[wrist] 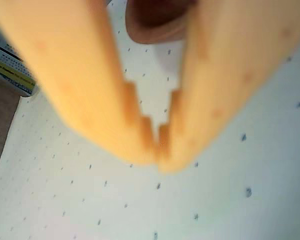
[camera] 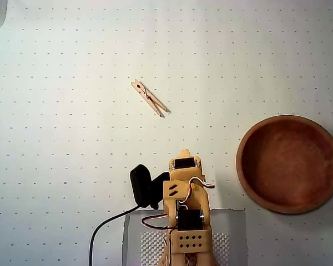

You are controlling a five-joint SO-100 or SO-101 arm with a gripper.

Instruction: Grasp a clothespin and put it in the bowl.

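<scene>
Overhead, the bowl [camera: 290, 164] sits at right of frame; my arm [camera: 186, 221] stands at bottom centre; the clothespin [camera: 150, 98] lies diagonally at upper centre-left. Wrist view: my gripper [wrist: 157, 150], fingertips touching, grasping nothing.

Overhead view: fixed above, looking straight down on dotted worktop [camera: 72, 166], far enough to take in arm base at bottom edge, clothespin [camera: 150, 98] upper centre, bowl [camera: 290, 163] at right.

Wrist view: mounted behind fingers [wrist: 90, 100], very close and blurred, pointing along them, down at worktop [wrist: 215, 200]. Bowl rim [wrist: 155, 35] at top edge.

Shared: dotted worktop, bowl, fingers' end of arm.
</scene>
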